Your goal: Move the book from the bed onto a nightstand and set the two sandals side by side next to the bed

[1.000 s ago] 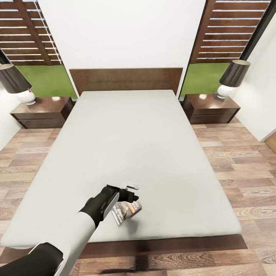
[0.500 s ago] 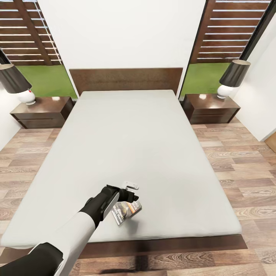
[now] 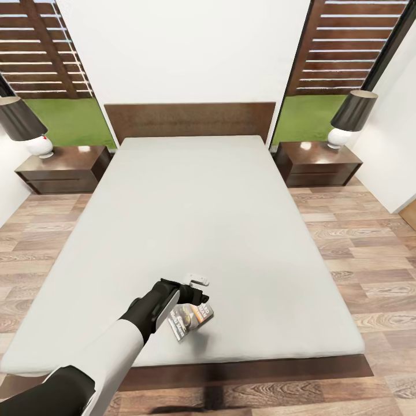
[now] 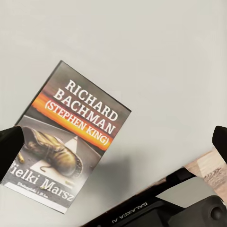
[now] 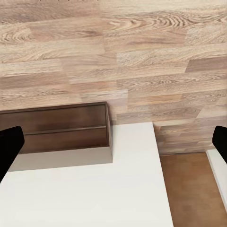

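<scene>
The book (image 3: 191, 320) (image 4: 71, 146) lies face up on the pale-grey mattress of the bed (image 3: 202, 219), near its foot edge. It has a dark cover with an orange band and white lettering. My left gripper (image 3: 193, 301) (image 4: 113, 142) hovers open just over it, its black fingertips (image 4: 9, 146) spread wide on either side of the cover. My right gripper (image 5: 113, 142) is open too, with nothing between its fingers, above the plank floor. The sandals are out of view.
A dark-brown nightstand (image 3: 63, 167) with a black-shaded lamp (image 3: 23, 124) stands left of the headboard, and a matching nightstand (image 3: 318, 162) with its lamp (image 3: 349, 115) to the right. Wood-plank floor (image 3: 358, 254) runs along both sides. A dark-brown nightstand stands against a white wall in the right wrist view.
</scene>
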`<state>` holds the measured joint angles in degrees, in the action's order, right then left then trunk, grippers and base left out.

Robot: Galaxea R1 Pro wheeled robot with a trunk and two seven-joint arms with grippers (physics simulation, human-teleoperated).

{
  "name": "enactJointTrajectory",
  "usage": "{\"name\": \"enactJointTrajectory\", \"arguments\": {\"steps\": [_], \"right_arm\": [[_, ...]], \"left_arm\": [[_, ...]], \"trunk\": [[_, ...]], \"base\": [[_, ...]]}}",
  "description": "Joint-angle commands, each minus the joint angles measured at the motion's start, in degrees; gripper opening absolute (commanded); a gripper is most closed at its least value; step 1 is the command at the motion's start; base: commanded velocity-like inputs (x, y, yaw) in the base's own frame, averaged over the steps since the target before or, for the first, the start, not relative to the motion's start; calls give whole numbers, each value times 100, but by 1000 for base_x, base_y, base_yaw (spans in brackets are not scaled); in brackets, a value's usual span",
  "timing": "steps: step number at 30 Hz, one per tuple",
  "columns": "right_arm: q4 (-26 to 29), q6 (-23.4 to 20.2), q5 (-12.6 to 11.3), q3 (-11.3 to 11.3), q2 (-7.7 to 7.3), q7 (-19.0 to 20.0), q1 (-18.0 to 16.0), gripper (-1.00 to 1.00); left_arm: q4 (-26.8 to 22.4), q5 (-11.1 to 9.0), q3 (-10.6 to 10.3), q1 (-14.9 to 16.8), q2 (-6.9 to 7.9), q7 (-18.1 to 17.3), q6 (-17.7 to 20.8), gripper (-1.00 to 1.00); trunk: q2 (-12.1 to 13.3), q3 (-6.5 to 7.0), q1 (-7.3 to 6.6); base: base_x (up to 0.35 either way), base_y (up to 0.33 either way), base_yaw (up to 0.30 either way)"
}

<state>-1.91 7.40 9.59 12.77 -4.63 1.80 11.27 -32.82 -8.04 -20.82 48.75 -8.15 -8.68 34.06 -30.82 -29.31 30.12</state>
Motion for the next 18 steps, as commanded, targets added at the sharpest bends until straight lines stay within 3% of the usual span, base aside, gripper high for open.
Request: {"name": "enactJointTrajectory", "arguments": {"steps": [1,18], "right_arm": [[-11,33,52,50,-3,14,-2,100],[-11,33,52,50,-3,14,-2,100]], "left_arm": [[-5,-58,-18,3,3,19,31,100],[-5,-58,-18,3,4,16,31,100]], "trunk": [[-7,-5,3],[-7,-5,3]], "base": [[86,0,0],[47,0,0]]}}
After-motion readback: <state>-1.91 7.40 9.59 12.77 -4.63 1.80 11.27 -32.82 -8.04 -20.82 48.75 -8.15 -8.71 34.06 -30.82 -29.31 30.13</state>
